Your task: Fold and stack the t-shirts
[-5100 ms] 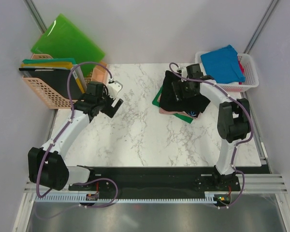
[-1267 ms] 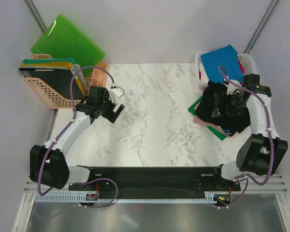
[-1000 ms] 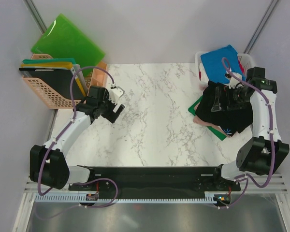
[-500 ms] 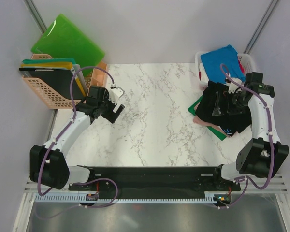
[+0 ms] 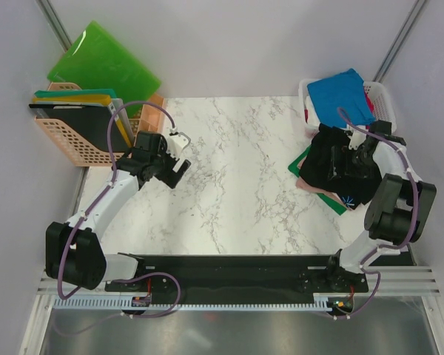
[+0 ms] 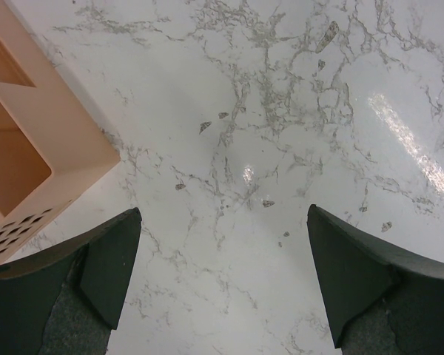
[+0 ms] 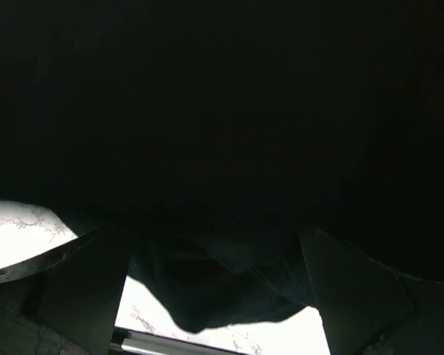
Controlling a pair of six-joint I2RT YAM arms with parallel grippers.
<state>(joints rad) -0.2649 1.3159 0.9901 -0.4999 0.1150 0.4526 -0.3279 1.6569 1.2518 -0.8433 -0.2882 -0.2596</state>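
Fingers [image 7: 74, 296] of the right end effector [image 5: 345, 157] stand wide apart and close on nothing. In the wrist view black cloth fills nearly everything in front of them, and a fold of it hangs between the two fingers. So the black shirt [image 5: 322, 159] lies directly under and before this end effector, very close. Whether the fingers already touch the cloth, I cannot tell.

This shirt lies folded on the surface, just in front of the white basket [image 5: 385, 111], on top of flat green [image 5: 302, 159] and pink [image 5: 305, 183] layers. Its long axis runs diagonally, from the basket's front left corner toward the near edge of the surface and a little to the right. No collar or label shows, so it is not possible to say which way the shirt points. A blue shirt [image 5: 340, 96] lies folded on top of the basket, apart from the stack.

The left end effector [image 5: 179, 153] is also open and empty, over bare marble well apart from the basket, across the surface. The right arm is therefore clearly the nearer one. In my judgement the coming move is a push on the folded stack, to settle it in place in front of the basket.
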